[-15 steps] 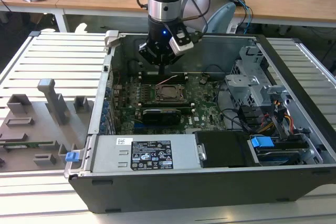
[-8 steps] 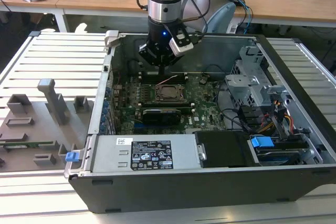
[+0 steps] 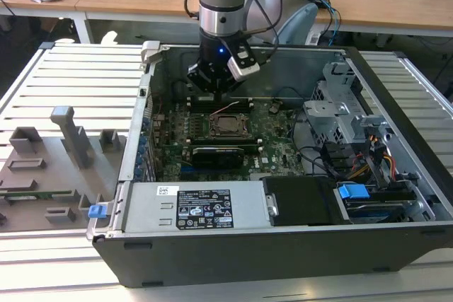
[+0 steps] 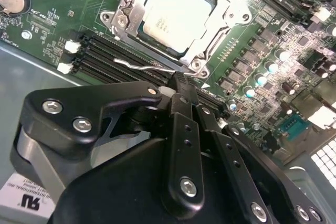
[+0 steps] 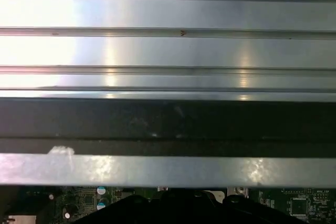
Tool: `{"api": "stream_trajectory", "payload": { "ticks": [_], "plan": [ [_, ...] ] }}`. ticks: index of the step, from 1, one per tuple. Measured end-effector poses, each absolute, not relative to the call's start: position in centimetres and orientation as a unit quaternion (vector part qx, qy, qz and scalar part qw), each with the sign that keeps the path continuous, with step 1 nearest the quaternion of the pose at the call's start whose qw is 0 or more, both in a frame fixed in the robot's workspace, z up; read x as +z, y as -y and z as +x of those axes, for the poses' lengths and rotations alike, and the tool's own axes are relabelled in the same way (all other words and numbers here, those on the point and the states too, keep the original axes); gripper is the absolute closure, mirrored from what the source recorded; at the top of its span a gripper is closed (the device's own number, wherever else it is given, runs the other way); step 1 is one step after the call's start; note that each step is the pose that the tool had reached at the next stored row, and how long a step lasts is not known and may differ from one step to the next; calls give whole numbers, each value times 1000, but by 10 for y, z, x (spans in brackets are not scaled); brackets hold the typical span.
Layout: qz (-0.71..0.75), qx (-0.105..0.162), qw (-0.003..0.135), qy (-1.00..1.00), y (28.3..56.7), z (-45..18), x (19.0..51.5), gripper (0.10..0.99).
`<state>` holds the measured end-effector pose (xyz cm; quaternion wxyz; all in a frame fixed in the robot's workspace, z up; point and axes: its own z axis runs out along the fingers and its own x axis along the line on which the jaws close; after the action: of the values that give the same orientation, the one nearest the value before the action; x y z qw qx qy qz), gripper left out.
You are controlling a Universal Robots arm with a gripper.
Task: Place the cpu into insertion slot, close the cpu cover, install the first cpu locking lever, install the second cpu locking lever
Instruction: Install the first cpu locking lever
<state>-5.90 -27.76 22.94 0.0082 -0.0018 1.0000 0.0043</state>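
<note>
The cpu [image 4: 176, 14] shows its silver-grey top, seated flat in the insertion slot [image 3: 228, 125] on the green board. The cpu cover [image 4: 129, 15], a silvery frame, lies down around it. A thin wire locking lever [image 4: 139, 66] runs along the socket's edge nearest my gripper, above the black memory slots. My gripper [image 4: 180, 83] is shut with nothing between its fingers, and its tip sits just beside that lever's inner end. In the exterior view the gripper [image 3: 212, 83] hangs inside the case, just behind the socket.
Black memory slots [image 4: 105, 51] flank the socket. A black expansion card [image 3: 219, 153] lies in front of it, with the power supply [image 3: 198, 206] nearer still. A drive cage [image 3: 340, 111] and cables fill the exterior view's right. Grey fixtures [image 3: 71, 136] stand on the slatted table.
</note>
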Motion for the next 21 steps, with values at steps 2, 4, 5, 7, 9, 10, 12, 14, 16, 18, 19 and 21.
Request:
{"api": "stream_trajectory", "payload": {
  "ticks": [2,4,5,7,9,10,12,14,16,18,19,21],
  "plan": [
    [-2,4,8,-1000,277,-59,226,980],
    [-2,4,8,-1000,277,-59,224,980],
    [-2,4,8,-1000,276,-59,223,980],
    [-2,4,8,-1000,275,-58,221,980],
    [-2,4,8,-1000,274,-57,219,980],
    [-2,4,8,-1000,274,-56,218,980],
    [-2,4,8,-1000,274,-52,217,980],
    [-2,4,8,-1000,273,-48,216,980],
    [-2,4,8,-1000,273,-43,213,980],
    [-2,4,8,-1000,273,-41,212,980],
    [-2,4,7,-1000,273,-40,212,980],
    [-2,4,7,-1000,273,-37,210,980]
  ]
}}
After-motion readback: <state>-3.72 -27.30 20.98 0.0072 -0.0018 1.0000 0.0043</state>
